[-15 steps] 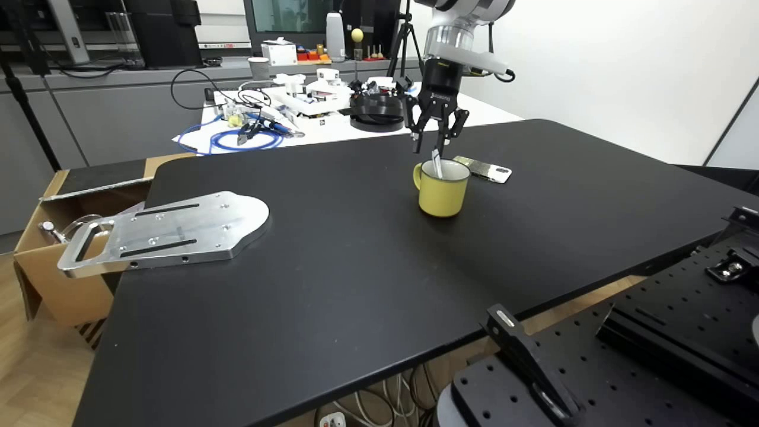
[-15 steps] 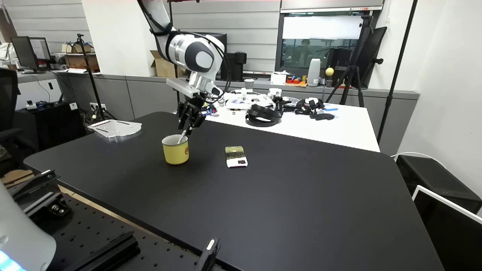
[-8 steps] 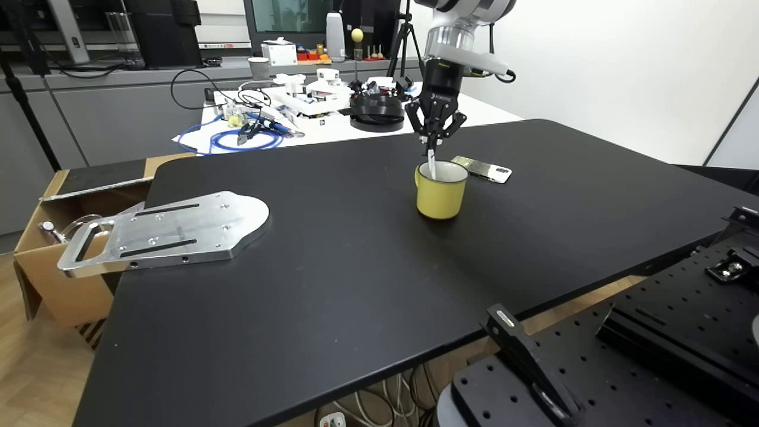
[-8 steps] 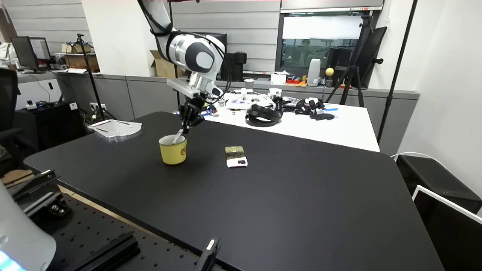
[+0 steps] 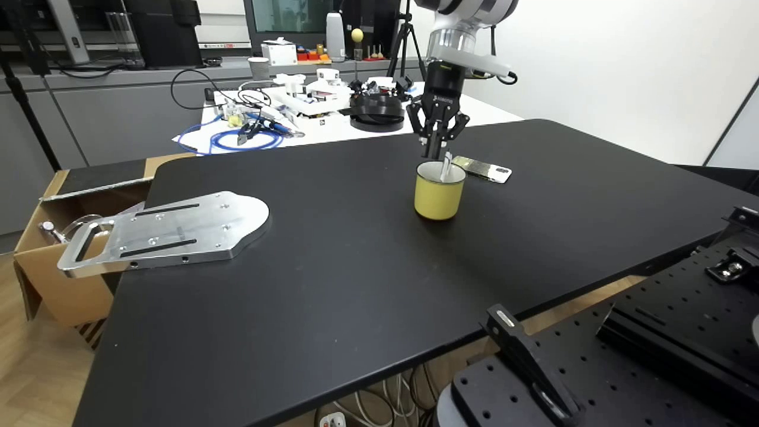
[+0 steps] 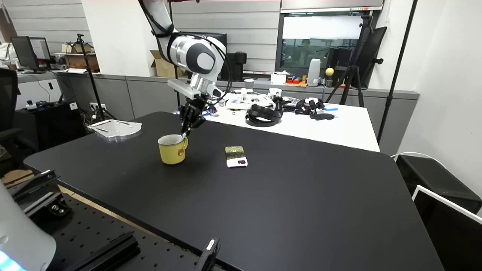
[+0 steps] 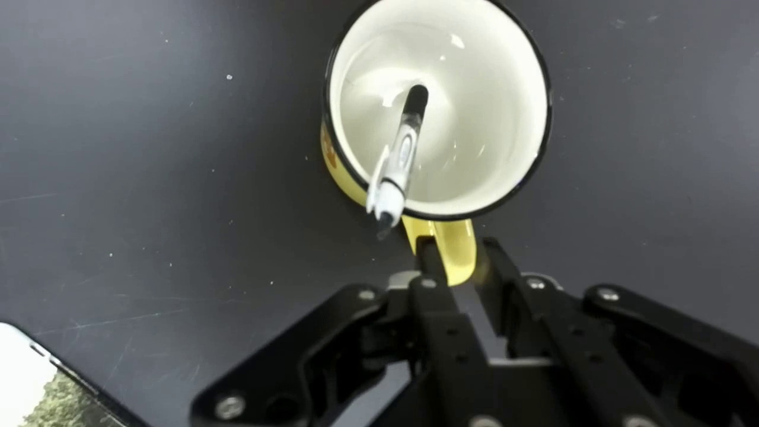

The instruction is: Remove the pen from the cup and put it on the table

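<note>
Pen (image 7: pixel 406 151) rests slanted inside the yellow mug (image 5: pixel 439 200), its white clip end poking above the rim. In both exterior views the Panda arm (image 6: pixel 186 52) hangs down from above, its wrist bent so that the gripper (image 7: pixel 458 242) points downward, low over the black table (image 6: pixel 301 207) and close to the mug's handle side. The jaws stand slightly spread, a narrow gap between them; in the wrist view the mug's yellow handle (image 7: pixel 459 261) shows in that gap, though I cannot tell whether either side touches it.

From left to right in an exterior view, a cardboard box (image 5: pixel 62 290) stands open beside the table with a few items inside, partly hidden and hard to name. A silver metal plate (image 5: pixel 178 226) with two long slots lies at the table's edge, its grip end jutting past it. Next comes the mug, upright, white inside with a dark rim, the pen in it; a smartphone (image 5: pixel 486 170) lies flat beyond it to the right.

In the wrist view the pen's black end is down toward the mug's floor, and the clip end leans out across the rim just left of the handle. That end lies near the jaws, to their left and outside the gap, and shows apart from them.
</note>
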`<act>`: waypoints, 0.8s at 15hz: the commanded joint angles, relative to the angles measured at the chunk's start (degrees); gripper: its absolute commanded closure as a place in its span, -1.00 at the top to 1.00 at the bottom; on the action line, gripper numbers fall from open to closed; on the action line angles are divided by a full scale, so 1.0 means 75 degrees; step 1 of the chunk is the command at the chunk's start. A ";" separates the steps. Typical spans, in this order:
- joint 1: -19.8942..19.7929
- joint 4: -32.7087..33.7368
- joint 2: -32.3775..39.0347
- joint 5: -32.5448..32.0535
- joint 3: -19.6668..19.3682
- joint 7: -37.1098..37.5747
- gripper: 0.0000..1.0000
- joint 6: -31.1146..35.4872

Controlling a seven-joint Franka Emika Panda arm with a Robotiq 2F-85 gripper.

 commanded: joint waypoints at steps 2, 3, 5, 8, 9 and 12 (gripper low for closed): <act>-0.0067 0.0063 -0.0048 -0.0014 0.0014 0.0066 0.18 -0.0215; -0.0066 0.0063 -0.0069 -0.0028 0.0003 0.0080 0.34 -0.0254; -0.0049 0.0045 -0.0116 -0.0078 -0.0038 0.0149 0.61 -0.0353; 0.0001 -0.0024 -0.0230 -0.0187 -0.0173 0.0365 0.97 -0.0593; 0.0045 -0.0057 -0.0283 -0.0245 -0.0261 0.0534 1.00 -0.0673; 0.0095 -0.0128 -0.0390 -0.0332 -0.0460 0.1043 1.00 -0.0815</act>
